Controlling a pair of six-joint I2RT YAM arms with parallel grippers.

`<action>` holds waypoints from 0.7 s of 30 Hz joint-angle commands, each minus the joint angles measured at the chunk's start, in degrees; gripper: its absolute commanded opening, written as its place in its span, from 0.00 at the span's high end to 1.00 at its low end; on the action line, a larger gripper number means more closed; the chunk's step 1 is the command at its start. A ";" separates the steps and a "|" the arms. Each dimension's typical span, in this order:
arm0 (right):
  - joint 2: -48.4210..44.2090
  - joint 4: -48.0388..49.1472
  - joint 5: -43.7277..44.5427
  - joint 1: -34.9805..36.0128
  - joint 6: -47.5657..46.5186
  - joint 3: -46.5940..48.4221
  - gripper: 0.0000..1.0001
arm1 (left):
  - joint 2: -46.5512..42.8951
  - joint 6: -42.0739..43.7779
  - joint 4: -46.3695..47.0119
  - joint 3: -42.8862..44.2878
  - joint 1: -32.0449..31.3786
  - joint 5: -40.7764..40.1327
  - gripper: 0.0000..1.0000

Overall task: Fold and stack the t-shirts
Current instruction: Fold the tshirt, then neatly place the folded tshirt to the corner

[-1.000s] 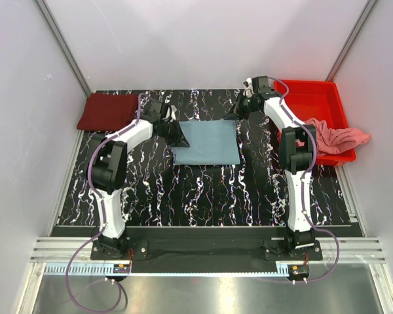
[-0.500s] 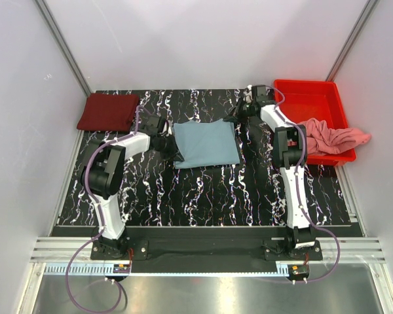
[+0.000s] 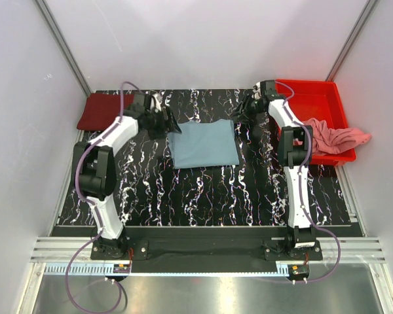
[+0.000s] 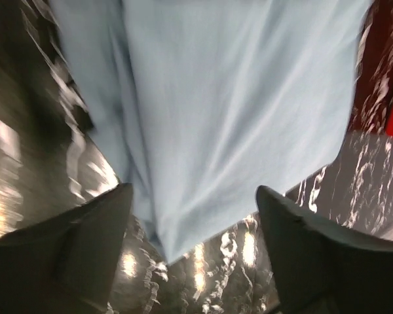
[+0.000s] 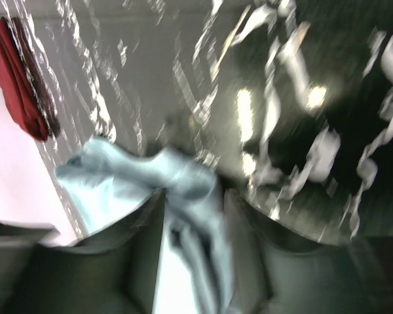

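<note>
The grey-blue t-shirt (image 3: 204,144) lies folded flat mid-table. My left gripper (image 3: 168,123) hangs at its far left corner. In the left wrist view it (image 4: 193,226) is wide open, and the shirt's edge (image 4: 236,111) lies just beyond the fingertips, untouched. My right gripper (image 3: 246,108) is at the shirt's far right corner. Its fingers (image 5: 193,219) stand apart with a bunched bit of blue cloth (image 5: 118,180) still between them, blurred. The maroon t-shirt (image 3: 106,111) lies folded at the far left. The pink t-shirt (image 3: 335,137) hangs crumpled over the tray's rim.
A red plastic tray (image 3: 318,101) stands at the far right of the marbled black table (image 3: 203,190). White walls with metal posts close in the back and sides. The folded maroon shirt (image 5: 19,85) also shows in the right wrist view.
Both grippers have opened from shut. The left one has pulled back and left off the blue shirt's edge, and the shirt has dropped flat into a neater rectangle.
</note>
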 commanded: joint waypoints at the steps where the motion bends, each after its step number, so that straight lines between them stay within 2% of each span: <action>1: -9.81 -9.87 2.48 1.00 -4.45 0.59 0.47 | 0.39 7.42 1.04 5.59 3.45 0.60 0.13; 4: -15.52 -12.45 3.71 1.88 -6.04 -3.09 0.32 | 5.93 13.31 -0.28 11.12 4.69 4.72 0.01; 7: -23.24 -12.97 4.50 3.29 -9.02 -10.55 0.23 | 12.25 16.75 -3.53 16.14 4.95 7.11 0.01; 10: -27.65 -12.80 3.89 3.64 -9.82 -15.40 0.16 | 13.58 16.07 -1.44 15.98 4.95 5.63 0.01; 11: -30.79 -12.28 3.63 3.73 -9.74 -19.15 0.01 | 13.94 15.54 -0.99 15.89 4.95 5.62 0.01; 17: -39.95 -6.48 1.08 4.17 -7.63 -31.48 0.00 | 15.61 10.88 3.66 13.17 4.51 2.63 0.01; 21: -41.63 -5.33 1.08 4.26 -7.80 -34.22 0.00 | 16.66 8.51 5.77 10.88 3.20 1.84 0.01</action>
